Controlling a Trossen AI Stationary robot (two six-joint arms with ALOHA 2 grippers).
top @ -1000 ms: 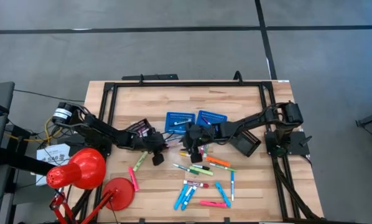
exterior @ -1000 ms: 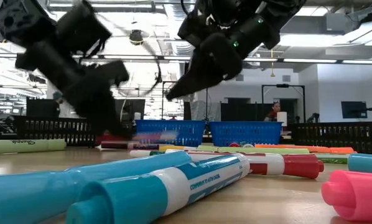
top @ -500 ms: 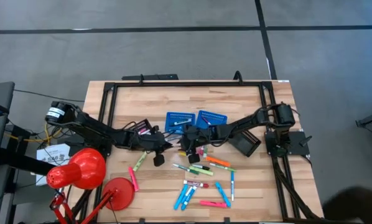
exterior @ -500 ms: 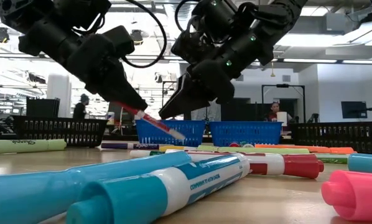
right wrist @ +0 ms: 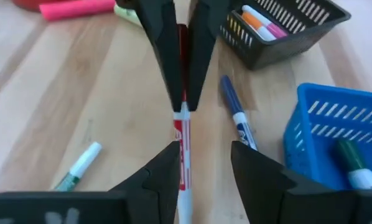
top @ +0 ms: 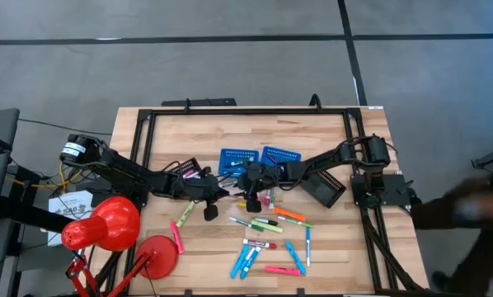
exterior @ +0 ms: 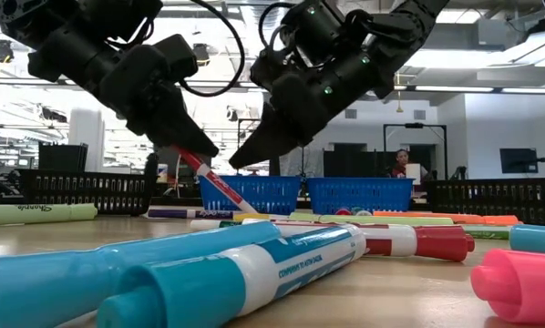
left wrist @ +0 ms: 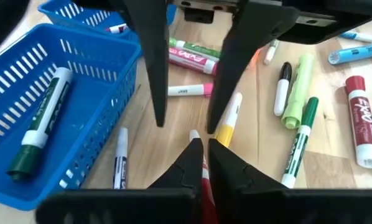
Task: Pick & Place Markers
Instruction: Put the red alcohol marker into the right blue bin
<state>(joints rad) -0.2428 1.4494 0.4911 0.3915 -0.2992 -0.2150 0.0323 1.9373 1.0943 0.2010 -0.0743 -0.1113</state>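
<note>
- The left gripper (exterior: 192,146) is pinched on a red-and-white marker (exterior: 220,185), held tilted above the table near its centre; the marker's far end slants down toward the right gripper.
- In the left wrist view only a sliver of that marker (left wrist: 203,185) shows between the dark fingers (left wrist: 186,163); the rest is hidden by them.
- The right gripper (exterior: 254,155) faces the left one from about 3 o'clock, its fingers parted with the marker's white tip between them in the right wrist view (right wrist: 183,143); whether they touch it I cannot tell.
- From above, the two grippers meet at the table's centre (top: 230,191) and cover the marker partly.
- The loose markers (top: 271,235) lie scattered toward 5 o'clock from the grippers; one green one (top: 185,213) sits toward 8 o'clock.
- Two blue baskets (top: 259,158) stand just toward 12 o'clock; one holds a green-capped marker (left wrist: 40,124).
- A black tray (right wrist: 285,28) holds an orange and a pink marker, partly cut off.
- A red lamp (top: 106,224) hides the table's 8 o'clock corner.
</note>
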